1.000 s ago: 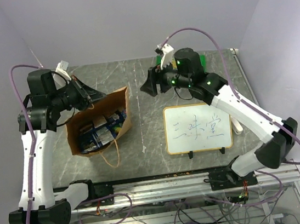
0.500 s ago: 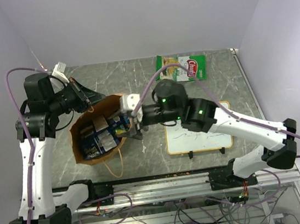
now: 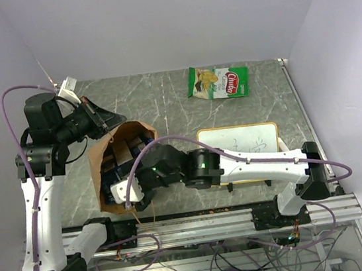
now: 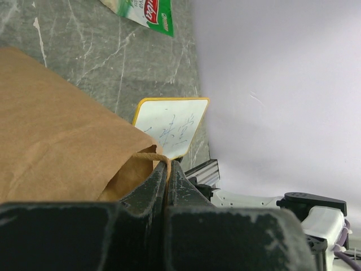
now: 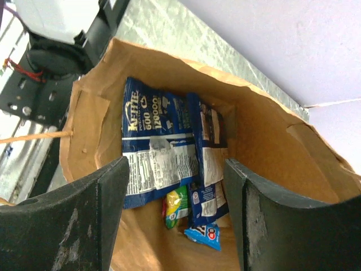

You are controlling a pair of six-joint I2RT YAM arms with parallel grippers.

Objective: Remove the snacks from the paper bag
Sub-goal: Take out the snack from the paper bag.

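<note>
Pinching the paper bag (image 4: pixel 56 141) handle between pressed-together fingers, the left gripper (image 4: pixel 167 166) holds it while the right gripper (image 5: pixel 175 169), jaws spread, hovers at the bag's open mouth, blue snacks (image 5: pixel 161 149) lying just ahead between its fingers, one green bag (image 3: pixel 218 82) well apart behind it.

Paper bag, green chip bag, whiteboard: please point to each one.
paper bag (image 5: pixel 271 141), right wrist view, inner wall
green chip bag (image 3: pixel 217 82), top external view, packet middle
whiteboard (image 3: pixel 248 137), top external view, white face

The right arm (image 3: pixel 258 162) hides part of the whiteboard (image 3: pixel 235 138) and paper bag (image 3: pixel 103 164).
</note>
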